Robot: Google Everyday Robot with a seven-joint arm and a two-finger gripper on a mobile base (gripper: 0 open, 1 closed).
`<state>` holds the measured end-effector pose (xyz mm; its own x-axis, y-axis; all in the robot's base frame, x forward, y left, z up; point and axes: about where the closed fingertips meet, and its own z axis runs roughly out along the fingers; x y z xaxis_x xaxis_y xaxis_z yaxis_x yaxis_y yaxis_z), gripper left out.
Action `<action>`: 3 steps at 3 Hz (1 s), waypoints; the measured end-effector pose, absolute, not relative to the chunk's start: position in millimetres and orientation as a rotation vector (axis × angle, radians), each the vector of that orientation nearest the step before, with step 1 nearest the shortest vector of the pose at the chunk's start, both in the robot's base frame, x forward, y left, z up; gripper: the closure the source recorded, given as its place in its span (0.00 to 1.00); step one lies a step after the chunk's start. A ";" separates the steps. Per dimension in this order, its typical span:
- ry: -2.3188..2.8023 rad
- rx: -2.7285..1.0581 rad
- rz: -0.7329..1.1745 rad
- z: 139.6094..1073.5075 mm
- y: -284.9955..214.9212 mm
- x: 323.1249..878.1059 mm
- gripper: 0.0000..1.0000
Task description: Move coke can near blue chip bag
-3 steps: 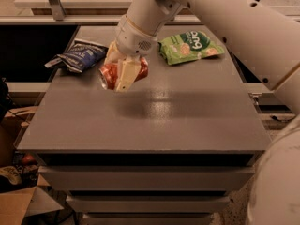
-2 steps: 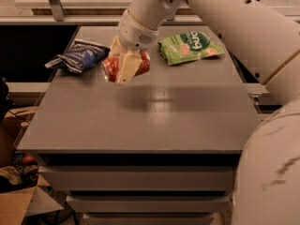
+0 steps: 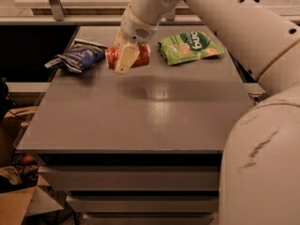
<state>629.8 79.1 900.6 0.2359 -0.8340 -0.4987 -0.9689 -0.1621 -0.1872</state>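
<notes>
The red coke can (image 3: 139,56) lies sideways in my gripper (image 3: 125,59), which is shut on it and holds it just above the grey table (image 3: 140,111) near its far left. The blue chip bag (image 3: 77,56), dark navy and wrinkled, lies on the table's far left corner, a short way left of the can and apart from it. My white arm comes down from the upper right.
A bright green snack bag (image 3: 190,46) lies on the far right of the table, right of the can. My white arm fills the right side of the view. Cardboard boxes (image 3: 14,203) and clutter stand on the floor at lower left.
My gripper has carried the coke can a little farther back, keeping it close to the blue chip bag. The bags have not moved.
</notes>
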 end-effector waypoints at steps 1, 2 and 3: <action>1.713 -1.967 0.364 895.6 85.3 656.0 1.00; 1.749 -1.922 0.367 885.0 99.1 688.0 1.00; 1.763 -1.907 0.375 877.7 109.3 705.5 1.00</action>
<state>705.5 109.3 877.7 0.1178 -0.8419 -0.5266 -0.9833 -0.0249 -0.1801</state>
